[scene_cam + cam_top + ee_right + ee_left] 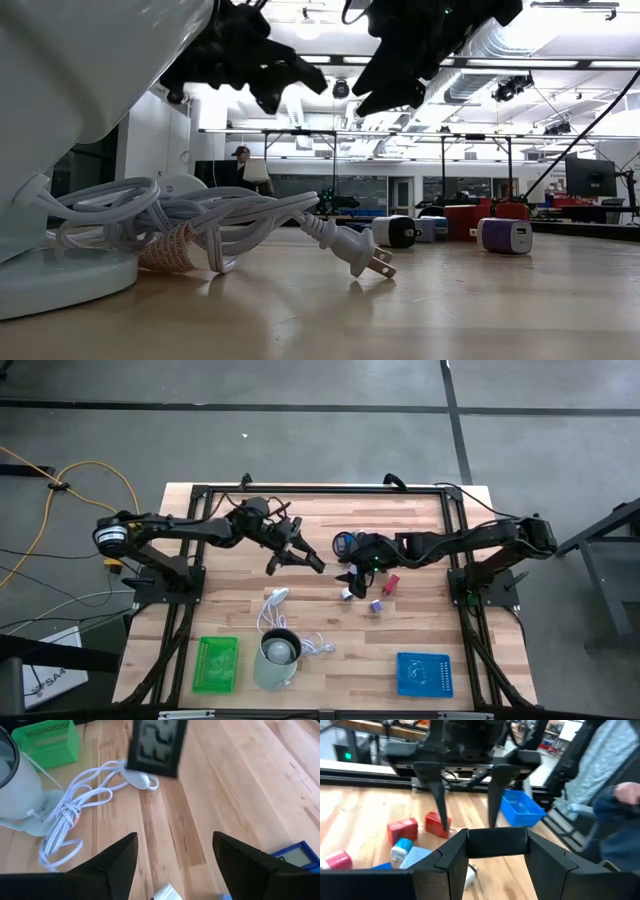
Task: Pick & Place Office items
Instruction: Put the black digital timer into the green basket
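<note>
Several small office items lie on the wooden table right of centre: a red one (pixel 392 582), a purple one (pixel 376 605), a white-and-blue one (pixel 346 593) and a blue one (pixel 343 542). My right gripper (pixel 350 572) hangs open just above them, its fingers pointing down at a slant and nothing between them (pixel 175 870). My left gripper (pixel 296 560) hovers at the table's middle, facing the right gripper. It is shut on a black flat rectangular piece (pixel 497 842), which the right wrist view also shows (pixel 157 745). My left gripper pinches the black piece between its two fingers, one on each of two opposite side edges (pixel 470 845). The fingers come nearly level from the table's left side. The piece is lifted clear of the table.
A white coiled cable (pixel 285 620) lies beside a pale cup (pixel 277 660) near the front edge. A green tray (pixel 217 663) stands at the front left and a blue tray (pixel 425 673) at the front right. A person's sleeve (pixel 620 820) shows beyond the table's front edge.
</note>
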`<action>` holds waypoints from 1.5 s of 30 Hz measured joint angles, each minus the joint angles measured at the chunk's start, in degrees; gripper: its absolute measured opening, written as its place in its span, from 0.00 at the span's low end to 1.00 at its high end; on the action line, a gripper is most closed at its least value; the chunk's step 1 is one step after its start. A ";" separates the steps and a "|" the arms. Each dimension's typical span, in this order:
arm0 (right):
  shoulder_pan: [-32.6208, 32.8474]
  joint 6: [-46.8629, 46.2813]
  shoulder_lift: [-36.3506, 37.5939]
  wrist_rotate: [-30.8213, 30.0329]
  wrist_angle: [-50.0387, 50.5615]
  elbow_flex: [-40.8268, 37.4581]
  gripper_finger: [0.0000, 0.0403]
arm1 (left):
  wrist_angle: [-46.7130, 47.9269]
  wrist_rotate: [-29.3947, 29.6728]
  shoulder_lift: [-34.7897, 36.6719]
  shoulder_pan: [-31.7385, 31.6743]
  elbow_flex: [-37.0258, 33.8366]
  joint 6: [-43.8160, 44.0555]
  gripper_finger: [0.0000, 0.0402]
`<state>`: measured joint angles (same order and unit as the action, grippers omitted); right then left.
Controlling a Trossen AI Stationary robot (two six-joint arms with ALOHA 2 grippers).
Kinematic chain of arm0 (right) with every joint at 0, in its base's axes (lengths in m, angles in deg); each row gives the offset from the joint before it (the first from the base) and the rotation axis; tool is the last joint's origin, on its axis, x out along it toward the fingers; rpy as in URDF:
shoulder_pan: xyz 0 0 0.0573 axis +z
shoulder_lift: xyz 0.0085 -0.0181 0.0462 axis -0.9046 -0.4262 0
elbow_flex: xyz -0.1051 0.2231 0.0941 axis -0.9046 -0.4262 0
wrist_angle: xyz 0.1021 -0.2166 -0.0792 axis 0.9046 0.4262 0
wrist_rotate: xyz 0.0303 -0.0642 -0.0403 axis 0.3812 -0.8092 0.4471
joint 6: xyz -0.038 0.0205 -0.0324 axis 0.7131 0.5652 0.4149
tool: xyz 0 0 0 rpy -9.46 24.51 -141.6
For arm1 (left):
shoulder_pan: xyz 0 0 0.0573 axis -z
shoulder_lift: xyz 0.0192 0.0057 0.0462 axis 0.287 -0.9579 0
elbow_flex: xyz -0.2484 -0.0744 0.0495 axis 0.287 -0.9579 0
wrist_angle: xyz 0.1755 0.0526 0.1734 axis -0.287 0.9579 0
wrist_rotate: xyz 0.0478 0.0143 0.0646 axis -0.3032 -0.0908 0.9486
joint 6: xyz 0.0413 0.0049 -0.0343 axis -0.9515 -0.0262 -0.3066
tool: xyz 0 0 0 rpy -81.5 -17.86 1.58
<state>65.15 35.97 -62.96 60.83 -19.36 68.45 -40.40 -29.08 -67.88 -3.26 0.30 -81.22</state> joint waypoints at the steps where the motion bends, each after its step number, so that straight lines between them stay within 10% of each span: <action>1: 0.00 0.00 0.00 0.00 0.01 0.00 0.61 | 1.41 -1.48 0.84 -0.36 0.00 -0.01 0.41; 10: -0.01 -0.03 0.00 0.00 0.03 0.00 0.60 | 18.39 -3.85 10.75 0.54 0.00 -5.15 0.41; 45: 0.00 -0.02 0.00 0.22 -0.72 0.00 0.60 | 45.40 27.27 26.47 25.08 0.00 -4.35 0.41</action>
<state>65.14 35.95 -62.96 61.04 -20.08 68.45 5.00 -1.81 -41.40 21.82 0.30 -85.57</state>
